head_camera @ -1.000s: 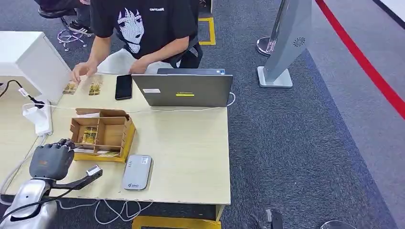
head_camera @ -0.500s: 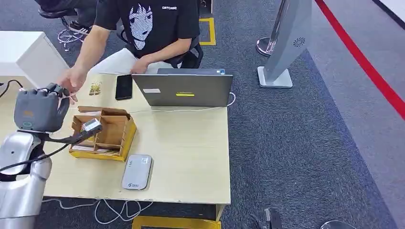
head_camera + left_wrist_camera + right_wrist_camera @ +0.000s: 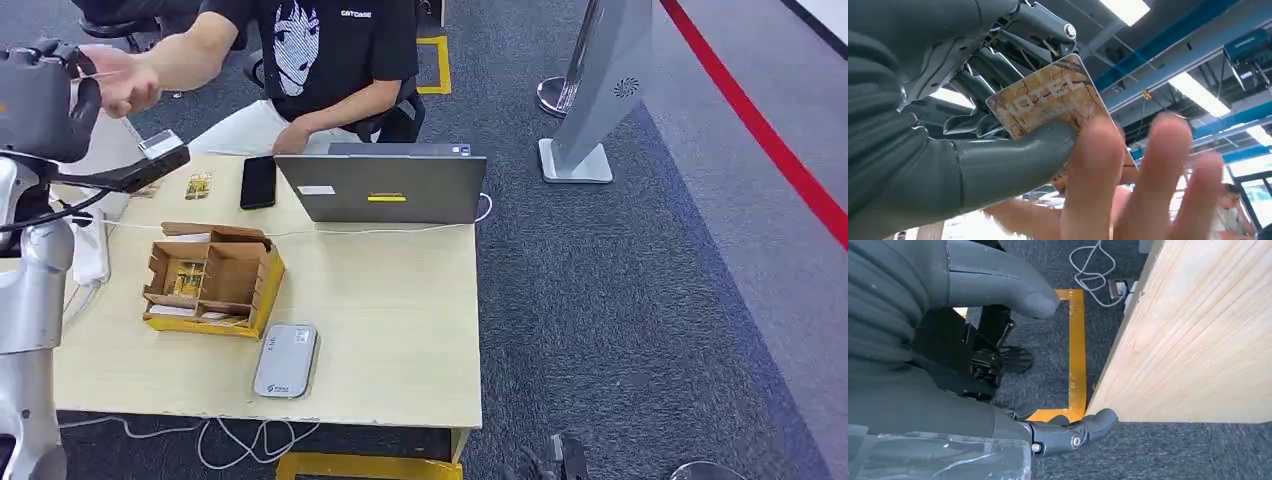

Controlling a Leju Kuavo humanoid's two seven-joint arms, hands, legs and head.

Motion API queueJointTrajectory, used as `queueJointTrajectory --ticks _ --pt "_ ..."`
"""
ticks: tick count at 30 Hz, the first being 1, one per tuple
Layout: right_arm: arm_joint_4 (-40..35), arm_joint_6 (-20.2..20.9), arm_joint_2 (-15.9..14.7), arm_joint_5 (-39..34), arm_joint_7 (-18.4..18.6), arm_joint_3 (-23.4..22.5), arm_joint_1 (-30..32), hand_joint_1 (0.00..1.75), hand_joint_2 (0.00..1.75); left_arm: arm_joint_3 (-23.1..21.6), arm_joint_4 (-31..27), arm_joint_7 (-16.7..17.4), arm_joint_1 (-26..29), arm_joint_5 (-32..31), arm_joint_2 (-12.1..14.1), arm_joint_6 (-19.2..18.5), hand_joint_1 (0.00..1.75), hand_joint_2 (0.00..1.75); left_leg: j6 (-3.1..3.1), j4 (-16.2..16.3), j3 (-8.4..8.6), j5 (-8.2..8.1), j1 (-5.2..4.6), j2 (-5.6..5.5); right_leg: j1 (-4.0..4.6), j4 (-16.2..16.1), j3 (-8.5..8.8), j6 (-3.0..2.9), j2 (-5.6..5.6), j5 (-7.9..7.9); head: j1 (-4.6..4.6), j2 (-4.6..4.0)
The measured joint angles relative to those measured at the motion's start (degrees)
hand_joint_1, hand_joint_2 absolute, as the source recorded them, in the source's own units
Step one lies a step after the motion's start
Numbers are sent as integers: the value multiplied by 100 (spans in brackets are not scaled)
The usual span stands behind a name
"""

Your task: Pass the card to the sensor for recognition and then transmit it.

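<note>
At the upper left of the head view, above the far corner of the tabletop point(image 3: 400, 330): left hand point(image 3: 40, 95), raised high on its silver arm, fingers closed on the card point(image 3: 1058, 107). The card is marbled gold and brown with the word HOTEL printed on it, pinched between the thick grey thumb and the darker fingers point(image 3: 998, 60) behind it. A person's hand point(image 3: 125, 85) reaches in to the left hand; in the left wrist view its blurred fingertips overlap the card's free edge, though actual contact cannot be told.

On the tabletop, near edge: sensor point(image 3: 286, 361), a flat grey reader lying just beside the cardboard box point(image 3: 212, 280). The box is open, divided into compartments, with cards in some of them.

On the tabletop, far edge: laptop point(image 3: 385, 187), open with its lid toward the robot; black phone point(image 3: 258, 182) beside it; two loose cards point(image 3: 198, 185) to the left of the phone.

Below the tabletop's edge, over grey carpet and yellow floor tape point(image 3: 1077, 355): right hand point(image 3: 998, 360), hanging, holding nothing, thumb and fingers apart.
</note>
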Motion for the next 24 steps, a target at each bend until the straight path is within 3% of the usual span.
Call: queueJointTrajectory --ticks 14,15,16,24 --pt "44 -18 -2 -9 -9 0 -10 0 175 -4 179 2 126 24 133 52 175 175 0 0 -2 -1 -1 2 0 0 0 0 3 0 -2 0" --pt "44 -17 -2 -9 -9 0 -10 0 175 -4 192 2 138 26 138 52 54 175 0 0 -3 -1 -1 2 0 0 -1 0 4 0 -2 0" --pt "44 -20 -2 -9 -9 0 -10 0 175 -4 203 2 147 31 142 52 0 175 -1 0 -4 -2 -1 2 -1 0 -2 0 4 0 0 0" --pt "44 -33 -2 -9 0 0 -8 0 175 -2 243 -13 285 31 142 227 0 175 -1 0 -5 -3 -1 1 -1 -1 -2 1 2 -2 -2 0"
